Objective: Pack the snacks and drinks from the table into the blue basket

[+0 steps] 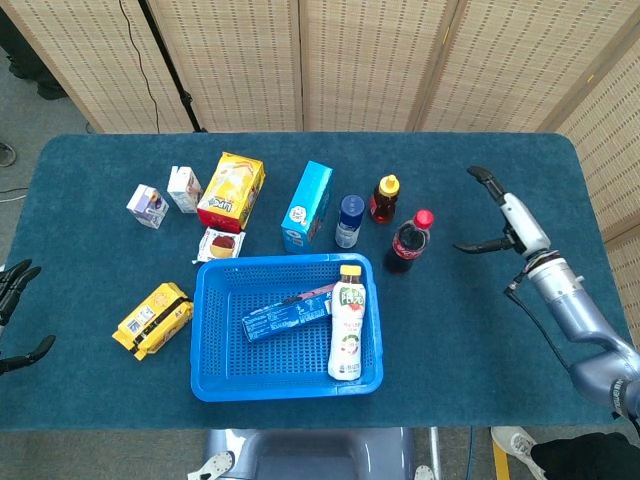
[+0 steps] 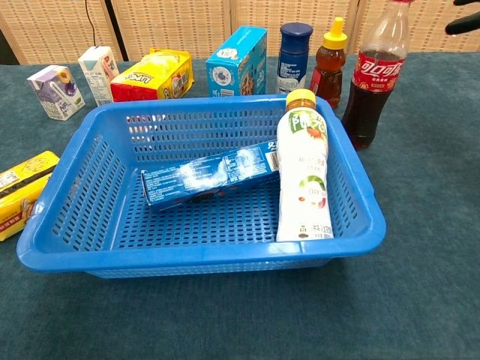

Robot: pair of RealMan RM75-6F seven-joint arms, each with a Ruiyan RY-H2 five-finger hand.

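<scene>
The blue basket (image 1: 210,330) (image 2: 67,202) sits at the front centre of the table. Inside it a white drink bottle (image 1: 348,322) (image 2: 304,176) lies tilted along the right wall, cap toward the far side. A blue cookie pack (image 1: 290,312) (image 2: 210,174) lies beside it, one end raised. My right hand (image 1: 510,215) (image 2: 465,22) hovers open to the right of the cola bottle (image 1: 408,242) (image 2: 373,75), apart from it and holding nothing. My left hand (image 1: 12,285) shows at the left edge, fingers apart and empty.
Behind the basket stand a honey bottle (image 1: 383,199), a blue can (image 1: 349,221), a blue box (image 1: 307,206), a yellow bag (image 1: 232,191), two small cartons (image 1: 148,206) (image 1: 184,188) and a small snack pack (image 1: 220,243). A yellow pack (image 1: 153,319) lies left of the basket.
</scene>
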